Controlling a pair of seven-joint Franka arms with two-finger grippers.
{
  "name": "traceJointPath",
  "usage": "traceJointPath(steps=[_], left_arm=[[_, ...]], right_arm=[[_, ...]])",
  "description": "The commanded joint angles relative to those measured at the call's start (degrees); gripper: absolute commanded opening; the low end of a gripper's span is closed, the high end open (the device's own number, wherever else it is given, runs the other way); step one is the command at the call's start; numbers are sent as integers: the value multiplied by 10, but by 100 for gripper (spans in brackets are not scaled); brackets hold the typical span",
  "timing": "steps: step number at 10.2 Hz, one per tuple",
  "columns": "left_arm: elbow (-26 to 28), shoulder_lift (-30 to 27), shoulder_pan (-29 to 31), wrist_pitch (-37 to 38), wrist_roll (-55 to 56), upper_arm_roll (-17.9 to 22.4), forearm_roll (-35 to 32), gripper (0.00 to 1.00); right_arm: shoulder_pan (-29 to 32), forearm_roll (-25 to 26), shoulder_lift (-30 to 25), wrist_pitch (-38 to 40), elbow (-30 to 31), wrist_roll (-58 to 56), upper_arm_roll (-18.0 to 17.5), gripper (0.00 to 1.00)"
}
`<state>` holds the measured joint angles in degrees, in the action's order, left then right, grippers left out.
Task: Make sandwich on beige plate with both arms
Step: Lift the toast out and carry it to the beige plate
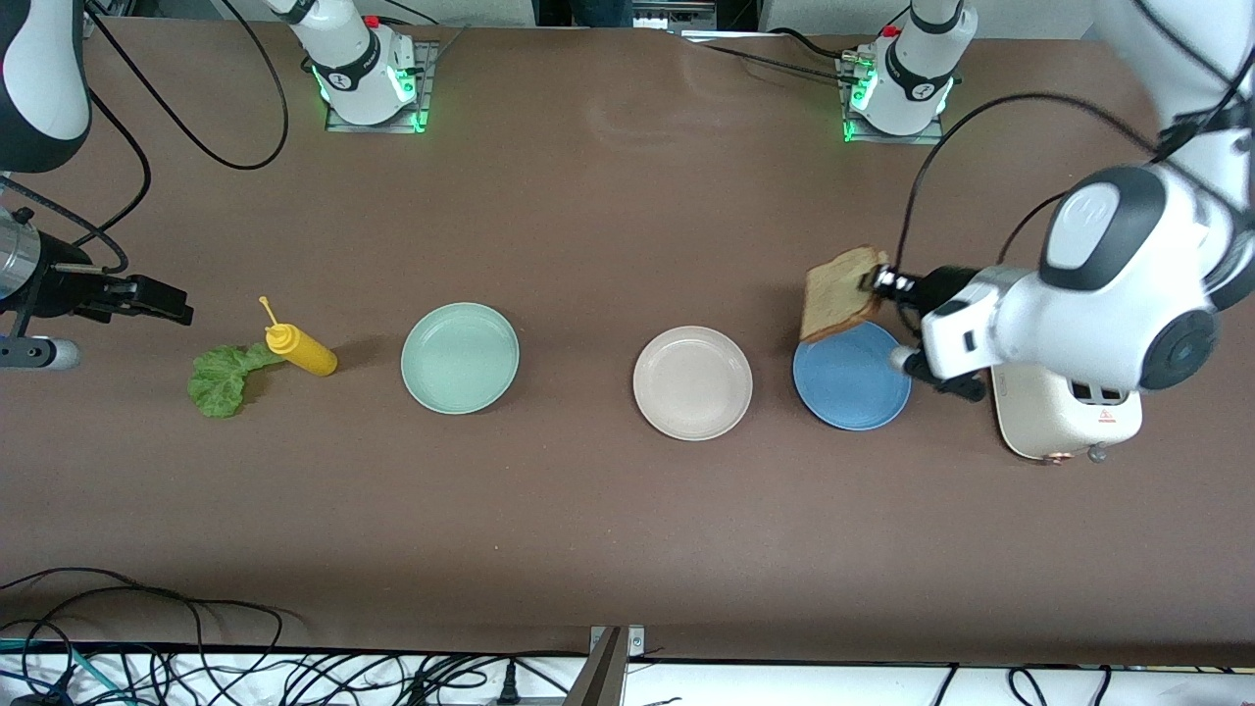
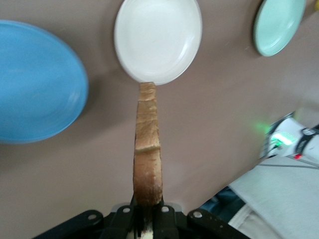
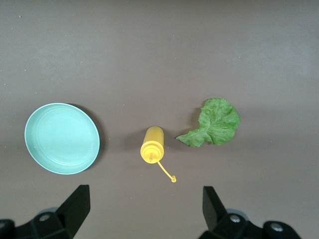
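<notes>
My left gripper [image 1: 876,281] is shut on one slice of brown bread [image 1: 841,293], which hangs on edge over the rim of the blue plate [image 1: 851,382]. In the left wrist view the slice [image 2: 148,149] sticks out edge-on from the gripper [image 2: 148,211] toward the beige plate [image 2: 158,40]. The beige plate [image 1: 692,382] lies bare beside the blue one. A green lettuce leaf [image 1: 224,379] lies at the right arm's end of the table. My right gripper [image 1: 167,304] hovers open over the table beside the leaf [image 3: 214,123], nothing between its fingers [image 3: 75,204].
A yellow squeeze bottle [image 1: 299,349] lies on its side between the lettuce and a bare mint-green plate [image 1: 460,357]. A cream toaster [image 1: 1064,422] stands beside the blue plate, under the left arm. Cables run along the table's edges.
</notes>
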<state>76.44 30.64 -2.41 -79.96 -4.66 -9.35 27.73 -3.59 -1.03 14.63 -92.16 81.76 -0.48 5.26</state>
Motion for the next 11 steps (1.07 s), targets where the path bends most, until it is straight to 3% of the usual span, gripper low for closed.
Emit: traceJointPath(steps=[1, 5, 9, 11], left_arm=[[-16, 56, -31, -59, -7, 0, 67, 0], [-12, 128, -59, -162, -71, 0, 113, 0], [-6, 198, -55, -201, -275, 0, 198, 0], [-2, 208, -52, -200, -296, 1, 204, 0]], right_arm=[[4, -4, -1, 7, -4, 0, -2, 100], [4, -4, -1, 7, -4, 0, -2, 100], [3, -4, -1, 7, -3, 0, -2, 100], [3, -4, -1, 7, -3, 0, -2, 100]])
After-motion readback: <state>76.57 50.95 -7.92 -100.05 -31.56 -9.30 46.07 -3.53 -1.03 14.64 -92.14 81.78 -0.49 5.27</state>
